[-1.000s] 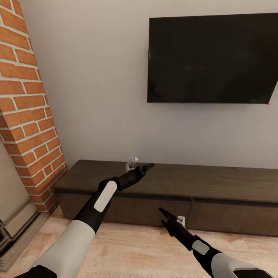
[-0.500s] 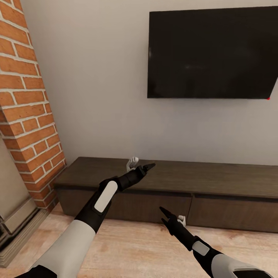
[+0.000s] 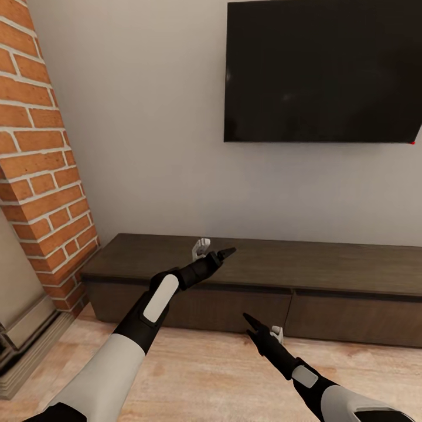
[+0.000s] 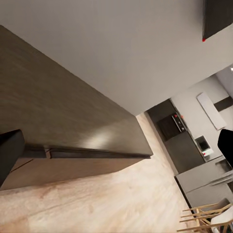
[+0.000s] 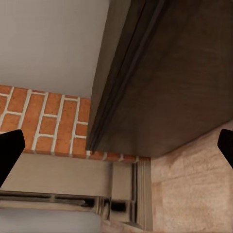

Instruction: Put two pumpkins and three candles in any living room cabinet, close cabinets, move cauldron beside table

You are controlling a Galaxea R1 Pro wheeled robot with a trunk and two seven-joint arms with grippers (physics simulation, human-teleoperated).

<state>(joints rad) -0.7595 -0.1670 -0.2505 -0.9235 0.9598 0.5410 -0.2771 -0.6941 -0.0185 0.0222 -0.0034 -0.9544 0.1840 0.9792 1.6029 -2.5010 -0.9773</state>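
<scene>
1. The robot faced a grey wall (image 3: 146, 117), with the long dark brown cabinet (image 3: 328, 269) running along its base on the light wood plank floor (image 3: 205, 375).
2. The cabinet fronts (image 3: 346, 319) sat flush with the body; every front in view was closed. The cabinet top was bare.
3. A black wall TV (image 3: 322, 70) hung above the cabinet's right part. A red brick fireplace column (image 3: 41, 176) stood at the cabinet's left end, just beside it.
4. The left end effector (image 3: 225, 253) was held over the front edge of the cabinet top, left of centre, empty. In the left wrist view its dark fingertips (image 4: 9, 150) sat at opposite edges of the frame, so the fingers were spread wide.
5. The right end effector (image 3: 251, 326) hung lower, in front of the cabinet fronts and above the floor, near the seam between two fronts, empty. In the right wrist view its fingertips (image 5: 10, 150) also stood far apart, so it was wide.
6. The right wrist view took in the cabinet's end (image 5: 160, 82), the brick (image 5: 43, 121) and the grey fireplace base (image 5: 73, 184) beside it.
7. The left wrist view looked along the cabinet top (image 4: 58, 102) toward a distant kitchen area (image 4: 194, 145) with wooden chairs (image 4: 208, 218).
</scene>
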